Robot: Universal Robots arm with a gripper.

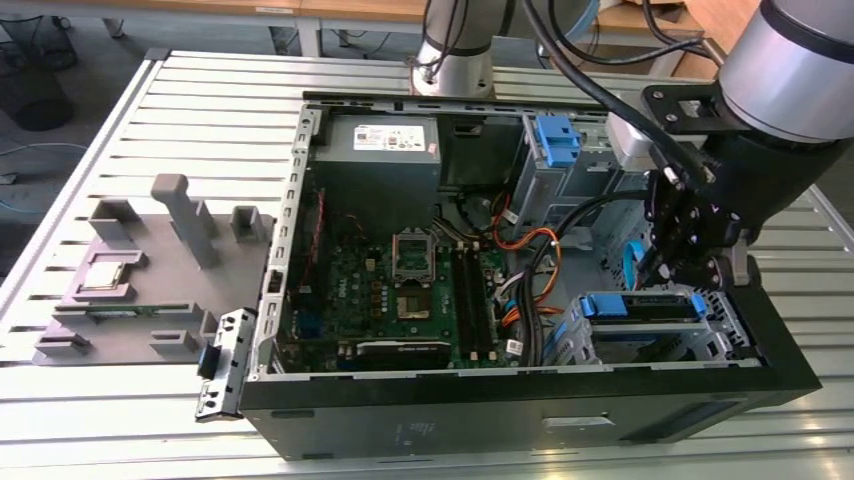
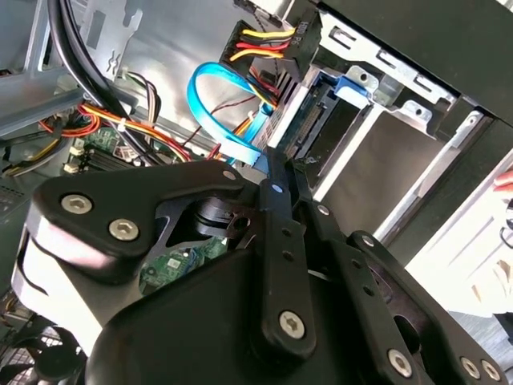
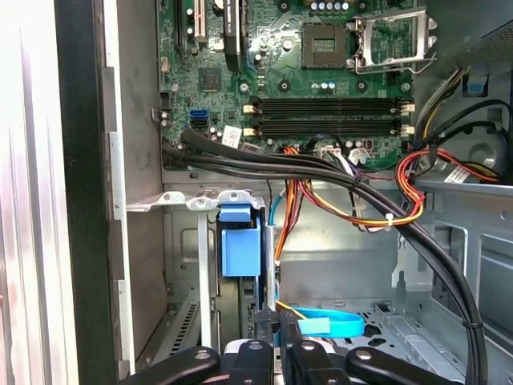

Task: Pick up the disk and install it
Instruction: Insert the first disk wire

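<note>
On the exterior view's left a grey parts tray lies on the slatted table; beside it stands the open computer case; in the drive cage at the case's near corner, on the exterior view's right, sits the disk, blue frame outward; the gripper hangs just above it, drawn nearly closed and gripping something thin. I'd guess the disk is dense, rigid, slick on its metal and shock-sensitive; best taken by the blue frame's sides.
</note>
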